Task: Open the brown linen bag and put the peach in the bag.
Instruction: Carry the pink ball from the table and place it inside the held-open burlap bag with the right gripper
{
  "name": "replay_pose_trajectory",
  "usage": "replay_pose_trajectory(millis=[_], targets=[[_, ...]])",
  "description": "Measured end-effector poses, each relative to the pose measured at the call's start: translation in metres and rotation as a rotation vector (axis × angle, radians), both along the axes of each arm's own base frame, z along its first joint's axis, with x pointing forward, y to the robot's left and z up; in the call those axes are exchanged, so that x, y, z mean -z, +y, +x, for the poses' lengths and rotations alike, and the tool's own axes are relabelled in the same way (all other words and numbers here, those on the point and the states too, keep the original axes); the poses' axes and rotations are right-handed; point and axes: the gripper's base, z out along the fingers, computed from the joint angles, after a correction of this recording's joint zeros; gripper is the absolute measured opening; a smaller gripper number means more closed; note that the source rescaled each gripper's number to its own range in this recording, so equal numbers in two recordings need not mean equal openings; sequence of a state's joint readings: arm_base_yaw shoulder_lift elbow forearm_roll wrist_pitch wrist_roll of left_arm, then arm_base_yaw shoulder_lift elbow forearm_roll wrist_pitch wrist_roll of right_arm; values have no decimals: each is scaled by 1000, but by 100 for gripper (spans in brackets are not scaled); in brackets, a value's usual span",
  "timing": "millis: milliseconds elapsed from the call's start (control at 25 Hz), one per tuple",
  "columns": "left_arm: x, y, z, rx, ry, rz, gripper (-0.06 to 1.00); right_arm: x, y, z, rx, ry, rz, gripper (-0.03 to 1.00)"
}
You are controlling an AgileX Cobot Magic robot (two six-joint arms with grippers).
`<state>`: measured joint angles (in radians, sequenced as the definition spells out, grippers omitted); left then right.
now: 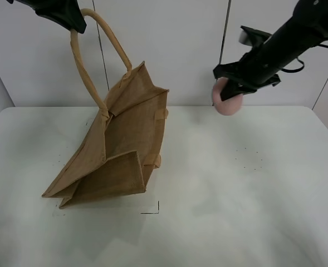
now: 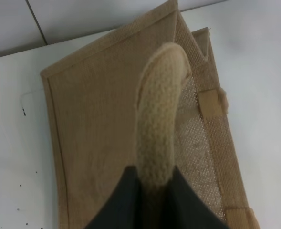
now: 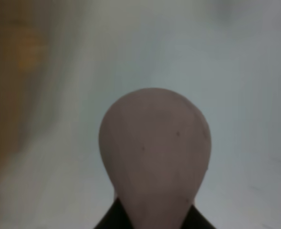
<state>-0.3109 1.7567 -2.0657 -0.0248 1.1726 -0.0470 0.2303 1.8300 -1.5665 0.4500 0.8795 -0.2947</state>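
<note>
A: Thick braided tan rope handle point(image 2: 158, 119), clamped betw. the dark left gripper point(image 2: 152, 183) fingers?
B: Yep. Coarse-weave brown linen bag point(image 1: 125, 139) hangs tilted from it, lower edge on the smooth white table point(image 1: 253, 194), gussets creased.
A: Matte pink rounded peach point(image 3: 154, 152)?
B: Pinched in the right gripper point(image 1: 231, 90), mid-air, well right of the bag.

No words or numbers can be read here. The brown linen bag point(image 1: 125, 142) is plain, and the table point(image 1: 253, 200) has only tiny dark specks and a thin black L-shaped mark.
</note>
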Motion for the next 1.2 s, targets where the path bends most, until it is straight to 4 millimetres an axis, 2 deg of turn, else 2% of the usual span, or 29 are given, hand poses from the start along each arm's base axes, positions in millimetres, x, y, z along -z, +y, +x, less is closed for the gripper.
replay_pose_trajectory(millis=[200,320,480,680,800,1200], targets=[[0,0,0,0,0,0,0,7,74,-14,-181,-106,24,0],[0,0,0,0,0,0,0,20,112,-21,-270,-163,33,0],[0,0,0,0,0,0,0,49,146,-18,-323,-243,43,0],[0,0,0,0,0,0,0,92,170,-12,-385,-292,42,0],[0,0,0,0,0,0,0,116,178,-8,-412,-317,30,0],[0,0,0,0,0,0,0,160,185,2,-374,-323,59,0]])
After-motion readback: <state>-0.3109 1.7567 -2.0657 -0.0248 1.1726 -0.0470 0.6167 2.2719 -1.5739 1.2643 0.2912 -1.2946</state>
